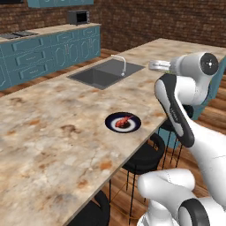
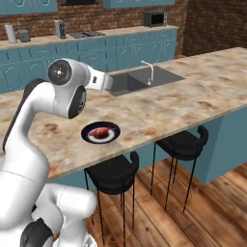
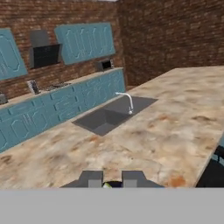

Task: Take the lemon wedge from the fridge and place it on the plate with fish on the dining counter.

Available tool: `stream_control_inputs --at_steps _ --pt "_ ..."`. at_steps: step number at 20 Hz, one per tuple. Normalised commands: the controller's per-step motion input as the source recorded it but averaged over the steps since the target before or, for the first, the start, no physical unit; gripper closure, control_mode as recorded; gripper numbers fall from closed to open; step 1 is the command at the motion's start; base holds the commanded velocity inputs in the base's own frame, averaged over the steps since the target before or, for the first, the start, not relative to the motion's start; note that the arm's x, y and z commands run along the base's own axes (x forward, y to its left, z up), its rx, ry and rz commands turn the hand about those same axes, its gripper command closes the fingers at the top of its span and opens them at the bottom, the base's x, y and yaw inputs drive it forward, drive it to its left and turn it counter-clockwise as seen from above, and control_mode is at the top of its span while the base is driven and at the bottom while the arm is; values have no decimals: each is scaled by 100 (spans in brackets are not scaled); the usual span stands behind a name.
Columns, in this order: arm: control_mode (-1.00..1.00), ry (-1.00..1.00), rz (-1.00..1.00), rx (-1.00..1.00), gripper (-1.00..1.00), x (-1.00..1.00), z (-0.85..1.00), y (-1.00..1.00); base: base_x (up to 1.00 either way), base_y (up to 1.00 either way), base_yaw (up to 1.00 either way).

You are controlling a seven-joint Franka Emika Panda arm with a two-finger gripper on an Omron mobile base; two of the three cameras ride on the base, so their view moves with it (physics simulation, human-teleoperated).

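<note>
Our pincer (image 3: 113,183) is clenched on the lemon wedge (image 3: 106,185), a yellow speck between its fingertips, above the counter (image 1: 53,132). We see the plate with fish (image 1: 123,122) holding one reddish piece, near the counter's edge. At twelve o'clock lies the sink (image 3: 109,116), with nothing inside.

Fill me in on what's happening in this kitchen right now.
A white robot arm is parked at the dining counter, by the black stools. In the hand view its tool is shut on a small yellow-green bit, apparently the lemon wedge, held above the stone top. The plate with fish sits near the counter's edge with only the reddish fish on it, so the wedge has not been set down yet. The sink and tap lie further along the counter.
</note>
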Motion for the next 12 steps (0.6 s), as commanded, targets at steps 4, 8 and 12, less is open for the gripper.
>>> stream_control_inputs --at_steps 4,8,12 --pt "-100 25 32 0 100 100 -61 82 0 0 0" --pt "-100 32 27 -2 100 100 -82 67 0 0 0" --pt "-100 42 18 -3 100 54 -87 14 0 0 0"
